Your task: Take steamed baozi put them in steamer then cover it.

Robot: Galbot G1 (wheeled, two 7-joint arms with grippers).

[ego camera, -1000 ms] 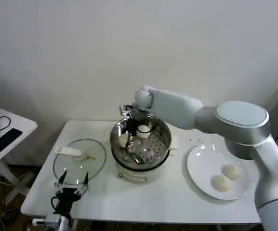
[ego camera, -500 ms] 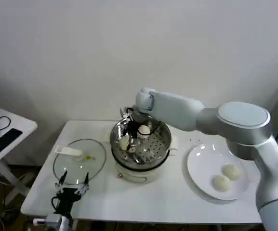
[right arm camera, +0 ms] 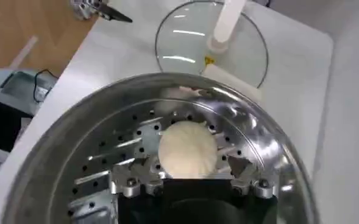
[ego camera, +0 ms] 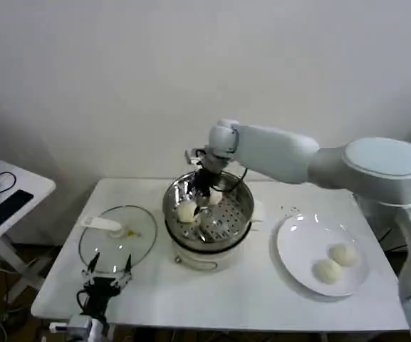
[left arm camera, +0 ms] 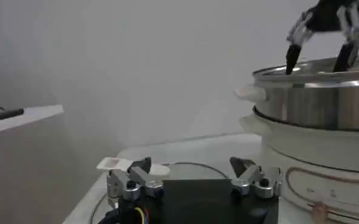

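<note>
The steamer [ego camera: 242, 212] stands mid-table on its white pot base. Two steamed baozi lie on its perforated bottom, one [ego camera: 186, 211] at the left and one [ego camera: 213, 199] further in. My right gripper [ego camera: 202, 187] hangs open just above them. In the right wrist view its fingers flank a baozi [right arm camera: 187, 150] without touching it, inside the steamer [right arm camera: 63, 155]. Two more baozi [ego camera: 344, 254] [ego camera: 328, 271] rest on the white plate [ego camera: 298, 242]. The glass cover [ego camera: 116, 239] lies flat at the left. My left gripper [ego camera: 105, 281] waits open beside it, near the front edge.
From the left wrist view, my left gripper [left arm camera: 191, 173] sits low by the cover's rim [left arm camera: 173, 164], with the steamer [left arm camera: 325, 103] ahead and the right gripper [left arm camera: 318, 61] above it. A side table [ego camera: 6, 192] with cables stands far left.
My right gripper has opened, left its baozi on the steamer's bottom, and risen slightly. The right arm has swung a little to the right. The left arm has stayed put.
</note>
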